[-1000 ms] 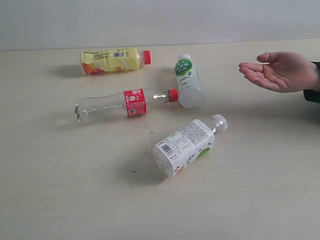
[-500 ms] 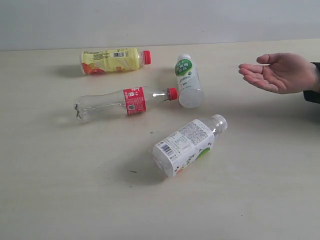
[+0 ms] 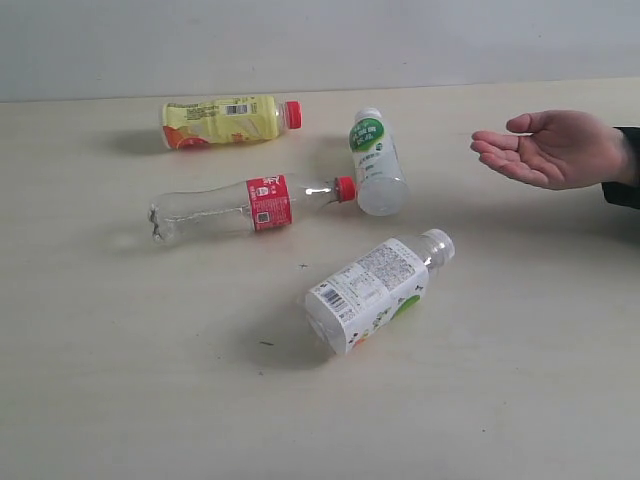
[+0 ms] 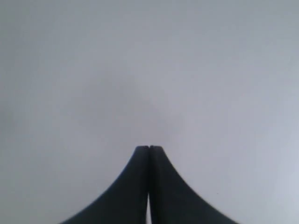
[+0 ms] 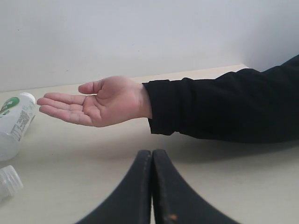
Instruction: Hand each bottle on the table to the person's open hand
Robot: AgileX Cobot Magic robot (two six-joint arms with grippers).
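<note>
while all four bottles lie flat on the table [image 3: 120,380] (yellow [image 3: 225,121], clear [image 3: 250,205], green-label [image 3: 375,165], white-label [image 3: 375,290]), an open hand [image 3: 550,148] hangs palm up to their right, touching none. left gripper [image 4: 149,148]: fingers pressed together, empty; right gripper [image 5: 152,151]: same, facing the hand.

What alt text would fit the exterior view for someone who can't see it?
Four bottles lie on their sides on a pale table: yellow bottle, clear red-labelled bottle, green-labelled bottle and white-labelled bottle. A person's open hand is held palm up at the right.

Plain room — beige table [image 3: 120,400], grey wall [image 3: 400,40]
</note>
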